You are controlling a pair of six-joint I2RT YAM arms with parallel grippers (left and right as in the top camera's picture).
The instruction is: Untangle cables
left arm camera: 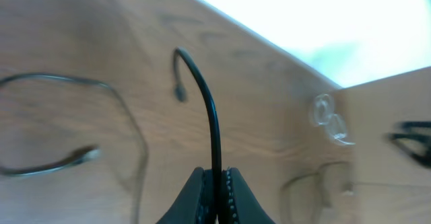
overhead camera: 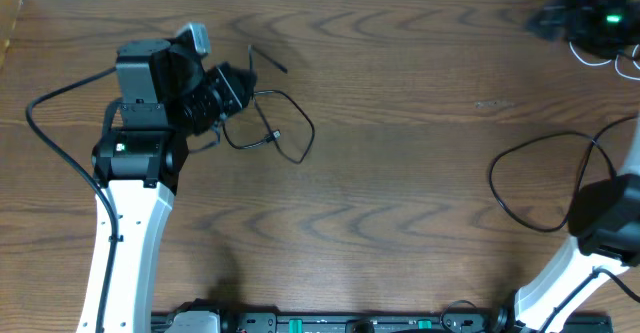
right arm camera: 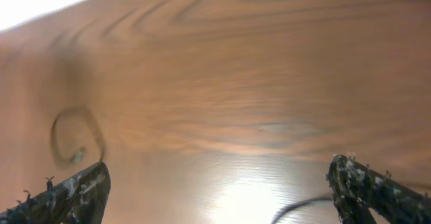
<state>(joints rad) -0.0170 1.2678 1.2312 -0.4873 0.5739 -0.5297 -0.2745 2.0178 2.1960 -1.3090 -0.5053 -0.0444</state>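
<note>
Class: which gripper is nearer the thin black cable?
Left. The left gripper is shut on the black cable; the right gripper hangs open across the table, far from it.

brown wooden table [overhead camera: 400,173], grain visible. right gripper [overhead camera: 585,18] with green light at far right corner. dark rail [overhead camera: 330,323] along near edge.

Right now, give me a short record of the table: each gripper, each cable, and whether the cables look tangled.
left gripper: shut on the black cable, pinching it short of one plug end
black cable: the rest lies in a loose loop on the table beside the left gripper
right gripper: open wide, nothing between the fingers, over the far right corner
white cable: far right corner, by the right gripper
other black cable: on the table at the right
tangle: none visible; the two black cables lie far apart
</note>
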